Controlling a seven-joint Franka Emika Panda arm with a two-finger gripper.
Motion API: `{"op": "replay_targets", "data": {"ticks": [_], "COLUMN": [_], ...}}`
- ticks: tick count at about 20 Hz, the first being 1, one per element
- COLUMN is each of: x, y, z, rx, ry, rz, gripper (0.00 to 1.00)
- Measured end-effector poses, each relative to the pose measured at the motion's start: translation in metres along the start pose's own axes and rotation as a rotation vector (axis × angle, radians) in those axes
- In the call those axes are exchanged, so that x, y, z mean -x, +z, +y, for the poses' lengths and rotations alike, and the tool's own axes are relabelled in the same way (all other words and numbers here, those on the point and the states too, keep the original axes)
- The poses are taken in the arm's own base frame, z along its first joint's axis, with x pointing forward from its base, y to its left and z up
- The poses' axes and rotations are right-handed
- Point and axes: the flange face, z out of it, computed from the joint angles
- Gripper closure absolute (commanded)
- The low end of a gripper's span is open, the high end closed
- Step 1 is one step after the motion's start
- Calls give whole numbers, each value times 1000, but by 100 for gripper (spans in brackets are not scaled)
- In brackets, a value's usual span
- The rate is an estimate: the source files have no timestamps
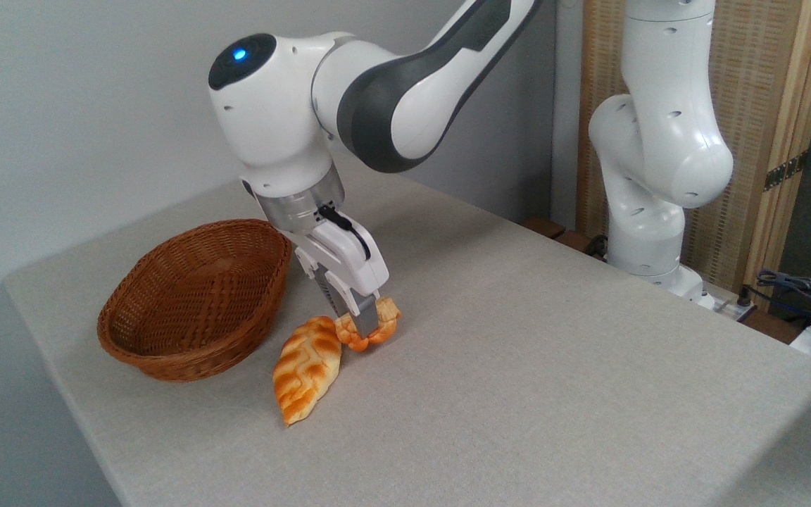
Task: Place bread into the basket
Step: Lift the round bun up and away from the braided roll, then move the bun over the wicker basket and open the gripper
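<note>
The gripper (367,325) is squeezing the little round bread (372,332) just above the table (518,366). The long loaf (305,367) is lying beside it, near the basket (194,303).

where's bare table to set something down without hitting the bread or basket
The table is bare right of the gripper, up to the arm's base, and along the near edge. It is crowded at left: basket, braided loaf and gripped bun sit close together.

glossy white arm (272,120), dark grey joint panels, blue light, silver wrist ring, black cable
</note>
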Motion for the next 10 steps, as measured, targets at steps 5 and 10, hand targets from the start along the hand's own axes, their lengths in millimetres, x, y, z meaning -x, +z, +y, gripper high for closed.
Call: {"op": "replay_targets", "data": {"ticks": [5, 10], "x": [-18, -55], "y": [-39, -74], "z": [14, 47], "rx": [-7, -27], "ry": [-12, -49], "rz": [96, 183], "gripper": [67, 63]}}
